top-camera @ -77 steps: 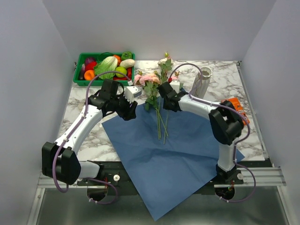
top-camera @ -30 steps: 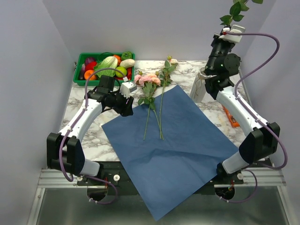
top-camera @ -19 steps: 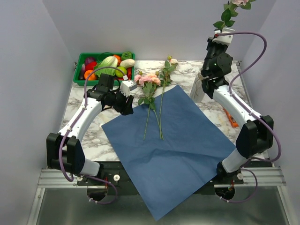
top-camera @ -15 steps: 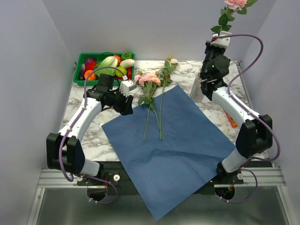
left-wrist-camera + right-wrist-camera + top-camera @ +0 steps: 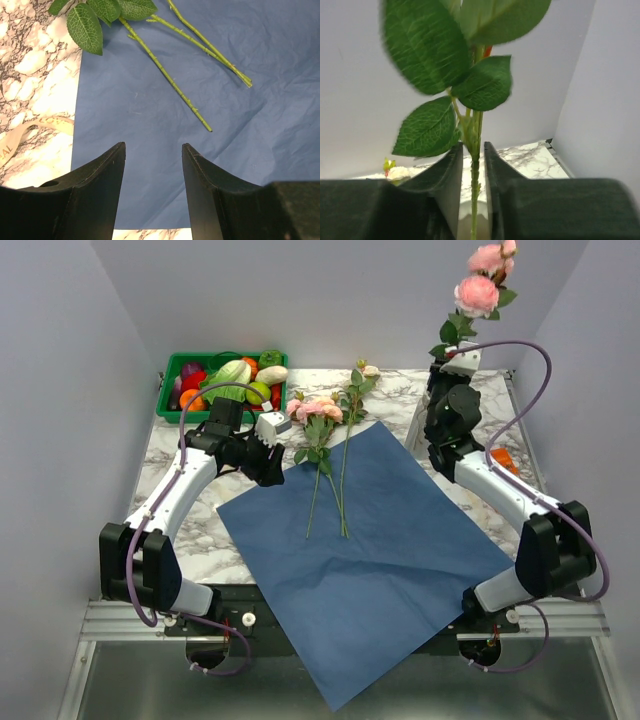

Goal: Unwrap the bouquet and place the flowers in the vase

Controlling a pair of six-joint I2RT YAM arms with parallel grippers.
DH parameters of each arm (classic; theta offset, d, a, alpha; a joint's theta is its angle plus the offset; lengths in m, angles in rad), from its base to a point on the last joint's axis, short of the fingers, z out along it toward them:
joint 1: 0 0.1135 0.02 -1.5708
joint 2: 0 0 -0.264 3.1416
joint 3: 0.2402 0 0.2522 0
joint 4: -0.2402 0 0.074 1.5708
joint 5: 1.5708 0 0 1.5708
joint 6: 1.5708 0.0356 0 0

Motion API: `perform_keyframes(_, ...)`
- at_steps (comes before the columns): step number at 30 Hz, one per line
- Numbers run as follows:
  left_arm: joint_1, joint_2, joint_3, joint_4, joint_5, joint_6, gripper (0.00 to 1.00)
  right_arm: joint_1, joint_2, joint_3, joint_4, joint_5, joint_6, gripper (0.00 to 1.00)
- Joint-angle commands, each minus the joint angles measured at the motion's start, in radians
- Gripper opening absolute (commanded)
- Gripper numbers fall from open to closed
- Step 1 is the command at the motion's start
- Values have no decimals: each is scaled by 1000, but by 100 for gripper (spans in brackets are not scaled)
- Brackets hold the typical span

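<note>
1. While the left arm stretches forward with its elbow bent, the left claw (image 5: 153,147) hovers low over the left edge of the large blue paper sheet (image 5: 400,540). Its jaws are roughly half apart and empty.
2. The right arm stands at the far right of the marble surface (image 5: 190,530), wrist pointing roughly sideways. The right claw (image 5: 473,147) has its jaws slightly parted, and the stem between them is not visibly pinched.
3. That long green-stemmed pink rose (image 5: 478,292) stands vertical, blooms uppermost. Its stem runs down toward the whitish narrow vase (image 5: 418,430), which is mostly hidden behind the arm.
4. The remaining green-stemmed roses (image 5: 320,455) lie on the paper, blooms away from the arm bases and stems toward them.
5. Since half a second ago the right wrist and rose have sunk lower; the left arm has not moved.
</note>
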Motion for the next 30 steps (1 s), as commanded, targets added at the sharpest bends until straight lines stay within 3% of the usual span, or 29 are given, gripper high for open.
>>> perform_keyframes(1, 7, -1, 21, 9, 36, -10, 58, 17, -84, -40, -75, -34, 80, 54)
perform_keyframes(7, 7, -9, 21, 9, 37, -13, 58, 20, -151, -50, -239, -41, 174, 70)
perform_keyframes(13, 7, -11, 17, 12, 37, -14, 58, 40, -272, -126, -380, -197, 232, 73)
perform_keyframes(18, 7, -9, 14, 20, 42, -20, 58, 170, -294, -163, -474, -219, 223, 75)
perform_keyframes(25, 7, -9, 20, 23, 43, -28, 58, 264, -136, -94, -632, -243, 387, 72)
perform_keyframes(30, 7, -15, 17, 22, 40, -25, 58, 264, 158, 180, -895, -251, 491, 68)
